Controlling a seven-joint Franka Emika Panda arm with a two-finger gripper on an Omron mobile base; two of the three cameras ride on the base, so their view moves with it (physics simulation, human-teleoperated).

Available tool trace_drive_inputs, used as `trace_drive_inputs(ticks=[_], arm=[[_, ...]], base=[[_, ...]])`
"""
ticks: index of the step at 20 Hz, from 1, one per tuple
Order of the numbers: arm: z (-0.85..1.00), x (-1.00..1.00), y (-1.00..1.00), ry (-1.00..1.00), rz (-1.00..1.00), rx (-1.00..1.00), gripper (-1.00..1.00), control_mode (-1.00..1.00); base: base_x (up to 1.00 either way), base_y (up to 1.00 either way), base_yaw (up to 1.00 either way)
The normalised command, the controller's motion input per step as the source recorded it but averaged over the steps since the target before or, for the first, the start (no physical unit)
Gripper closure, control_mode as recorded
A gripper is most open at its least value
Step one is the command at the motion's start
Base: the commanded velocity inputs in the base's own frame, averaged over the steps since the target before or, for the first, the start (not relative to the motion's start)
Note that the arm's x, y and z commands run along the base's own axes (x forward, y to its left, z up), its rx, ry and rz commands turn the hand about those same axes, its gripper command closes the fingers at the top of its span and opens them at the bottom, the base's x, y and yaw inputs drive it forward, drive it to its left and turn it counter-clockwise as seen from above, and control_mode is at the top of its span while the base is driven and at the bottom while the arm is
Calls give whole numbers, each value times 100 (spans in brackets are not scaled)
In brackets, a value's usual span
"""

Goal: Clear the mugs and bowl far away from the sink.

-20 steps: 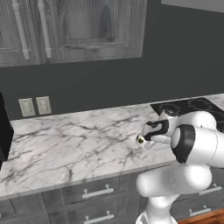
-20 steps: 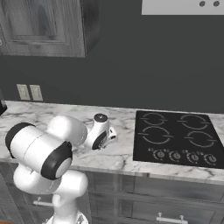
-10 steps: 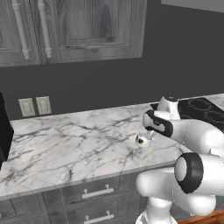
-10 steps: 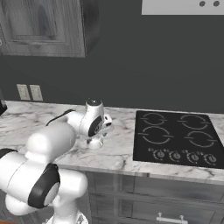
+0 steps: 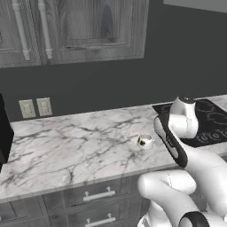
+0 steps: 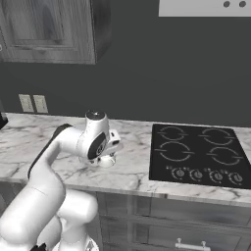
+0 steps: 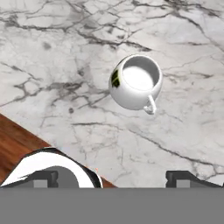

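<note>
Jaws spread wide and gripping nothing, your gripper (image 7: pixel 113 177) hangs above the mug (image 7: pixel 135 82) standing upright on the marble bench (image 7: pixel 52 57) around the middle of its depth.

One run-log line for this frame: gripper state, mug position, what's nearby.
gripper: open, above mug, not touching | mug: upright on marble counter, released, dark mark on side | stovetop: to the mug's right
</note>
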Motion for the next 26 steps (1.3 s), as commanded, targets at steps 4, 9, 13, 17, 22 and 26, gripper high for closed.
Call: trace_drive_inputs(ticks=[4, 9, 13, 17, 22, 26], arm=[[17, -64, -3, 0, -7, 3, -100, -100], [6, -19, 0, 0, -1, 0, -100, 100], [0, 0, 0, 0, 0, 0, -100, 100], [0, 0, 0, 0, 0, 0, -100, 100], [0, 0, 0, 0, 0, 0, -100, 100], [0, 0, 0, 0, 0, 0, -100, 100]], base=[[0, 0, 0], [-39, 2, 0], [-62, 2, 25], [-60, -12, 85], [-43, 0, 89], [-52, 0, 80]])
